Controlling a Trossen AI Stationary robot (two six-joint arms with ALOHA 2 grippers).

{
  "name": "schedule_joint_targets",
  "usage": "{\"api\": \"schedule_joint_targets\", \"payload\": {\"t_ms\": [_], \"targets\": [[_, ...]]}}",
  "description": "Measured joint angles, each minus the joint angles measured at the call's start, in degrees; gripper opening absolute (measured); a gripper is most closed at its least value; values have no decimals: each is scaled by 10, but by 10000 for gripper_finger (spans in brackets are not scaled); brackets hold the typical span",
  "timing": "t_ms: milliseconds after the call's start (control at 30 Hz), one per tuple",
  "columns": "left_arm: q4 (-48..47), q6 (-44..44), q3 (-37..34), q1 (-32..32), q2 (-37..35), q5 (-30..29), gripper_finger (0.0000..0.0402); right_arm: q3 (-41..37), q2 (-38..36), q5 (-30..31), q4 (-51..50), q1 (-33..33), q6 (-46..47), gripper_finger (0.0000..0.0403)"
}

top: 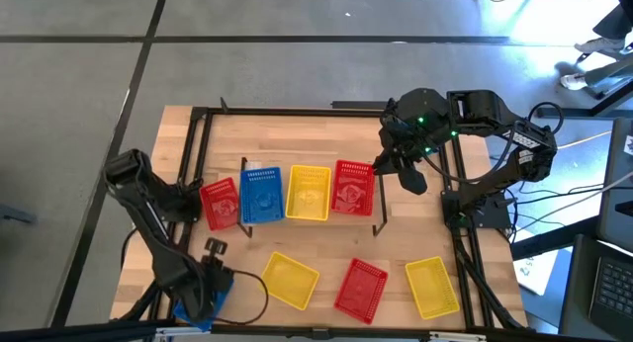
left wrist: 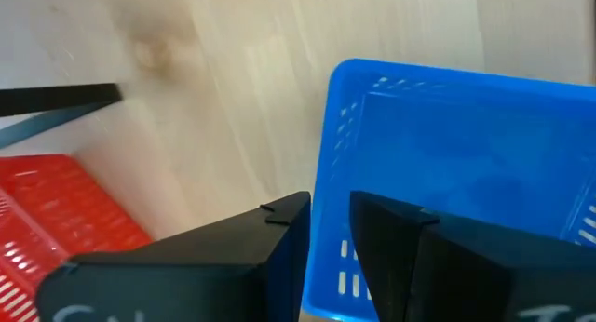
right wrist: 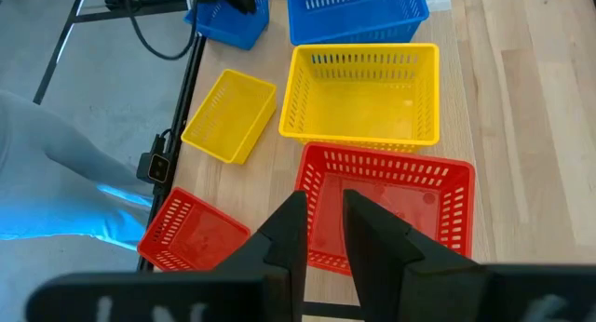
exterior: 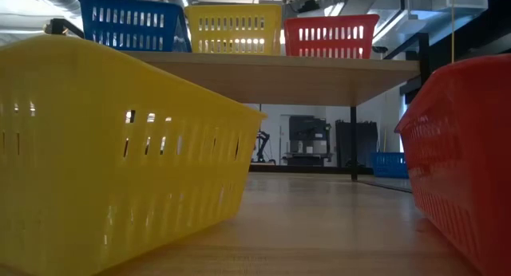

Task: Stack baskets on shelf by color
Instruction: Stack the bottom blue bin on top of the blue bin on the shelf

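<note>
The shelf (top: pixel 309 226) stands mid-table and carries a blue basket (top: pixel 262 194), a yellow basket (top: pixel 309 192) and a red basket (top: pixel 353 187) side by side. Another red basket (top: pixel 220 203) lies at the shelf's left end. My left gripper (top: pixel 205 288), at the table's near left corner, is part open over a blue basket (top: pixel 191 310). My right gripper (right wrist: pixel 325 206) hovers above the shelf's red basket (right wrist: pixel 391 206), part open and touching nothing. Two yellow baskets (top: pixel 289 280) (top: pixel 432 286) and one red basket (top: pixel 361 288) rest on the table near its near edge. My left gripper is at one side wall (left wrist: pixel 328 252) of the blue basket (left wrist: pixel 447 164) near a corner. One finger (left wrist: pixel 279 238) is outside the wall and the other finger (left wrist: pixel 400 248) is inside the basket. The fingers come from above. Whether the basket rests on the table, I cannot tell.
A black frame (top: pixel 193 144) borders the table top. The near yellow basket (exterior: pixel 112 156) and the near red basket (exterior: pixel 463 156) fill the low view's foreground, with bare wood (exterior: pixel 319 228) between them. Cables (top: pixel 252 293) trail beside the left arm.
</note>
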Motion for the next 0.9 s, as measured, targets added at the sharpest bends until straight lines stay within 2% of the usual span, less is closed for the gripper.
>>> {"api": "schedule_joint_targets", "payload": {"t_ms": [467, 667, 900], "targets": [[1, 1, 0, 0, 41, 1, 71, 0, 0, -1, -1, 0, -9, 69], [5, 0, 0, 0, 64, 1, 71, 0, 0, -58, -1, 0, -41, 69], [17, 0, 0, 0, 96, 5, 65, 0, 0, -61, -1, 0, -41, 69]]}}
